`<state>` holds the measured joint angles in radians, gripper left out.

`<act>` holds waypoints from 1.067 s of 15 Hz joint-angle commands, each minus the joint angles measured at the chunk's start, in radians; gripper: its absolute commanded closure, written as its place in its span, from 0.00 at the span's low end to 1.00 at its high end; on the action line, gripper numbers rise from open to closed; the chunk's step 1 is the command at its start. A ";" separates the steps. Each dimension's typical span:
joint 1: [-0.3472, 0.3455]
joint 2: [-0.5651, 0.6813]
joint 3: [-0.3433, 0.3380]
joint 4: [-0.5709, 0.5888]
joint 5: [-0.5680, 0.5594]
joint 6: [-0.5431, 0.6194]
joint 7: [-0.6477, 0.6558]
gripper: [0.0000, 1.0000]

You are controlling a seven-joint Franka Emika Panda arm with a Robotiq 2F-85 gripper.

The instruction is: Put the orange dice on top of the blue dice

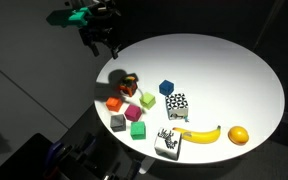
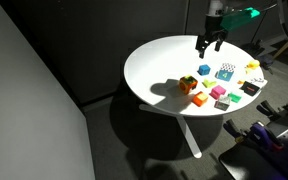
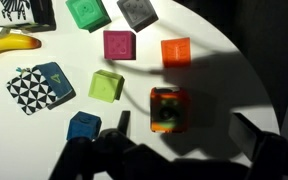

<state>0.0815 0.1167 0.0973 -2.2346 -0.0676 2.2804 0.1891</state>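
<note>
Wrist view: the hand (image 3: 181, 132) hangs spread wide over the round white table (image 3: 209, 25); dark floor (image 3: 279, 60) surrounds it.

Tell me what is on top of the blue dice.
Nothing: the blue dice has a bare top; the orange dice stands apart. Only the blue dice's underside is hidden.

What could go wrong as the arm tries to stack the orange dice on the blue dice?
1. The plain red-orange cube lies near the orange dice with dark markings; the open end effector might close on the wrong one.
2. The lime-green cube sits close to the small dark-blue dice, so the fingers could nudge either while placing.
</note>
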 commanded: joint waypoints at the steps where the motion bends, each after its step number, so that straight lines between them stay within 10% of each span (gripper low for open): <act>1: 0.008 0.000 -0.008 0.002 0.002 -0.003 -0.002 0.00; 16: 0.020 0.141 -0.019 0.050 -0.018 0.071 0.018 0.00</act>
<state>0.0835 0.2055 0.0947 -2.2256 -0.0675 2.3318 0.1891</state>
